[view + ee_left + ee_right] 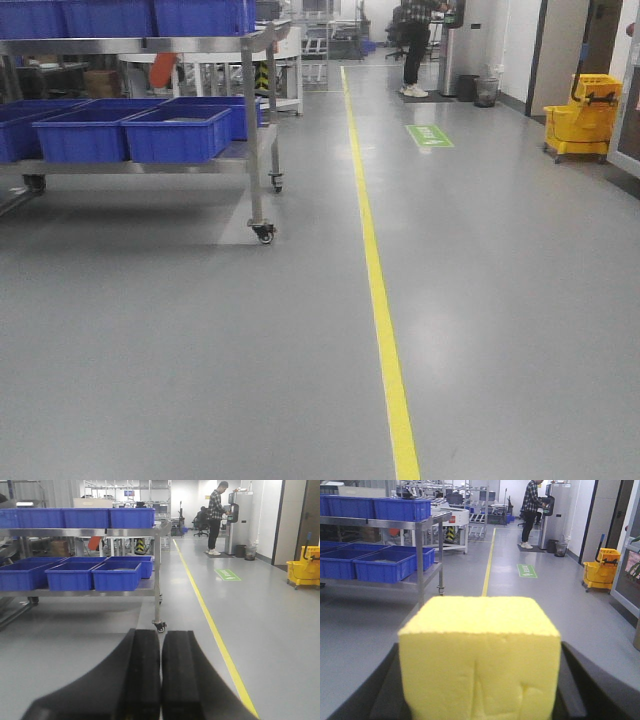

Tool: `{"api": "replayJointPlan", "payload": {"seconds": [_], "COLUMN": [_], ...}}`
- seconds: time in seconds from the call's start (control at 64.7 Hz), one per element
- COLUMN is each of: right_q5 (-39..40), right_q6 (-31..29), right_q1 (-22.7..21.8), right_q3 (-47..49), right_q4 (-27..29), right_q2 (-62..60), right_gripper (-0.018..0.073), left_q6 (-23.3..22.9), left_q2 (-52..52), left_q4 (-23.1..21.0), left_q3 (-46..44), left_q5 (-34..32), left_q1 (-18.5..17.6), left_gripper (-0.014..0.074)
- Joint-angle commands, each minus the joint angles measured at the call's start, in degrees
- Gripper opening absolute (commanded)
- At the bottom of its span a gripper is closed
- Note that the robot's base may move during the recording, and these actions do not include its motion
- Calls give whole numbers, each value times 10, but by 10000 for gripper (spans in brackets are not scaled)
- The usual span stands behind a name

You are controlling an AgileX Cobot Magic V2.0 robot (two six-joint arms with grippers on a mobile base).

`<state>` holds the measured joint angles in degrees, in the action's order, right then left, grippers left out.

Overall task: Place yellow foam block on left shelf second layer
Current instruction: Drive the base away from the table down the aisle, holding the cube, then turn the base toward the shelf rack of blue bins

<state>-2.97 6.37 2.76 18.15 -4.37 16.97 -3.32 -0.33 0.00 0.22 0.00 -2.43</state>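
The right pincer [480, 687] grips the yellow block [480, 640], its black fingers [585, 690] pressed against both sides of the foam cube, which fills the lower half of the right wrist view. The left pincer [161, 675] is fully closed, its two black fingers [137, 675] touching along their length with nothing between them. Ahead and to the left stands a steel wheeled shelf [250, 100], its layers loaded with blue bins [175, 135]; the block is well apart from it. A yellow line [380, 290] runs down the grey floor [180, 340] past a green marker [429, 136]. A person [415, 40] stands at the far end, and a yellow mop bucket [583, 115] sits by the right wall.
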Motion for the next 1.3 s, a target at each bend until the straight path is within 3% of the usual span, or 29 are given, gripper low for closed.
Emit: {"api": "replayJointPlan", "payload": {"seconds": [0.0, 1.284], "right_q5": [53, 53], "right_q6": [-4, -4], "right_q1": [-5, -5], "right_q3": [17, 17], "right_q4": [-5, -5], "right_q2": [5, 5], "right_gripper": [425, 425], "left_q6": [-2, -2], "left_q2": [-12, -12], "left_q4": [-3, 0], "left_q3": [15, 15], "left_q5": [-46, -46], "left_q1": [0, 0], "left_gripper": [124, 124]}}
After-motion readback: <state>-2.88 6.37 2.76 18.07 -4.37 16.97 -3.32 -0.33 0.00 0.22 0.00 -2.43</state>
